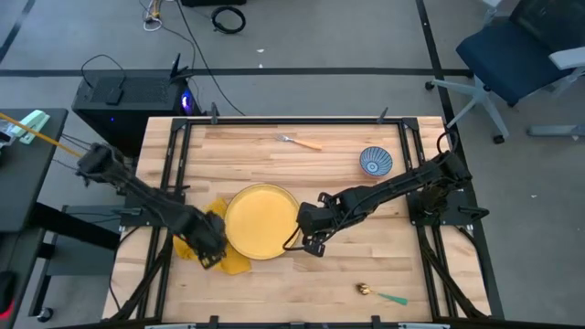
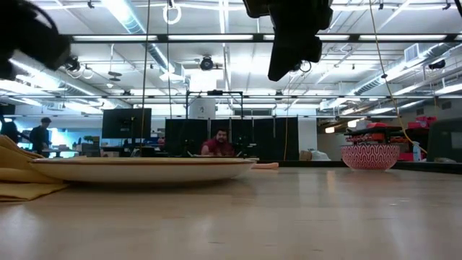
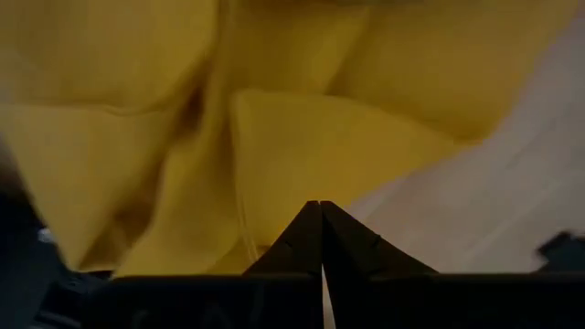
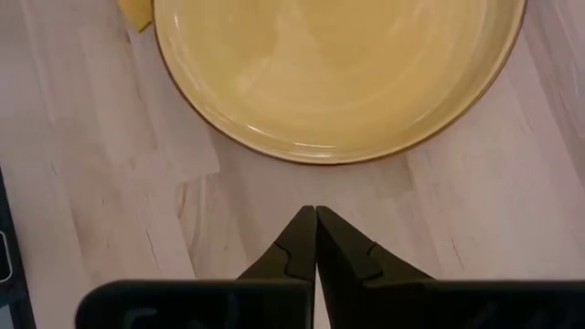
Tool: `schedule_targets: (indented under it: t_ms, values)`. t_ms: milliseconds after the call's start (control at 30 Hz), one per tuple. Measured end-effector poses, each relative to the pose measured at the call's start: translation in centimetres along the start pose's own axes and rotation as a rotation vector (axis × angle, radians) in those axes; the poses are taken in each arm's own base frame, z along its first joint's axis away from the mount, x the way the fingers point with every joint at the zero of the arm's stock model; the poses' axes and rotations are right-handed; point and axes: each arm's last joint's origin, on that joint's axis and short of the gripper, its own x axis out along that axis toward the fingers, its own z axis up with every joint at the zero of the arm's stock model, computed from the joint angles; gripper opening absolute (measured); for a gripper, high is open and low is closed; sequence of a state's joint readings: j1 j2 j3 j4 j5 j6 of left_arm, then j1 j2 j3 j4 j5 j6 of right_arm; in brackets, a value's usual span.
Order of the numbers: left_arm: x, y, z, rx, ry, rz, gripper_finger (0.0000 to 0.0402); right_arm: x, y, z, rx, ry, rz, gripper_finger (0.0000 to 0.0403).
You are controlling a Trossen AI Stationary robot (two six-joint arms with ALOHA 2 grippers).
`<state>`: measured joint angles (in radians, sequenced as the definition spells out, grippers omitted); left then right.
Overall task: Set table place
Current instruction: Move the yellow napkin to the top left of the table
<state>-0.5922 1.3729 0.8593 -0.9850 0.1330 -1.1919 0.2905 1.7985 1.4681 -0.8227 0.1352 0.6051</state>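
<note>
The yellow plate [image 1: 260, 220] sits near the middle of the table [image 1: 302, 283], with the right gripper [image 4: 316, 212] hovering just beside its rim, fingers pressed together and holding nothing. The left gripper [image 3: 321, 206], fingertips also together, is down over the crumpled yellow napkin [image 1: 219, 256] at the plate's other side. The bowl [image 1: 376, 162] and fork [image 1: 300, 141] lie toward the far edge, the spoon [image 1: 382, 294] near the front.

Place: a robotics lab in an open-plan office hall.
Ceiling: long strip lights [image 2: 137, 25] and exposed ducts.
Far side: rows of dark monitors [image 2: 126, 123]; a seated person [image 2: 220, 144] and another person [image 2: 40, 135] at the far left.
Floor: grey, with loose cables [image 1: 228, 18], a black computer tower [image 1: 128, 96] and a blue office chair [image 1: 521, 55].
Desk: light wooden planks [image 1: 366, 265] in black rails.
</note>
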Motion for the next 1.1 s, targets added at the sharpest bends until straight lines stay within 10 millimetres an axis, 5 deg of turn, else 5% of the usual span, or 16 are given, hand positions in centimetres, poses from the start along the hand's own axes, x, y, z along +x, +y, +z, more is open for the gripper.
schedule_targets:
  t_ms: [233,500,833,1100]
  values:
    - [3.9,-2.5,0.3,0.043,0.018,0.033,0.0009,0.0,0.0,0.0,-0.007,0.000,0.001,0.0016]
    - [6.9,-2.4,0.9,0.042,0.058,0.200,0.0009,0.0,0.0,0.0,0.001,0.000,0.001,0.0016]
    - [6.1,1.5,2.8,-0.071,-0.025,0.368,0.0009,-0.1,0.5,-0.3,-0.009,-0.002,0.011,0.0016]
    - [5.4,6.1,5.1,-0.174,-0.045,0.344,0.0009,-0.1,0.6,-0.2,0.014,-0.009,0.016,0.0016]
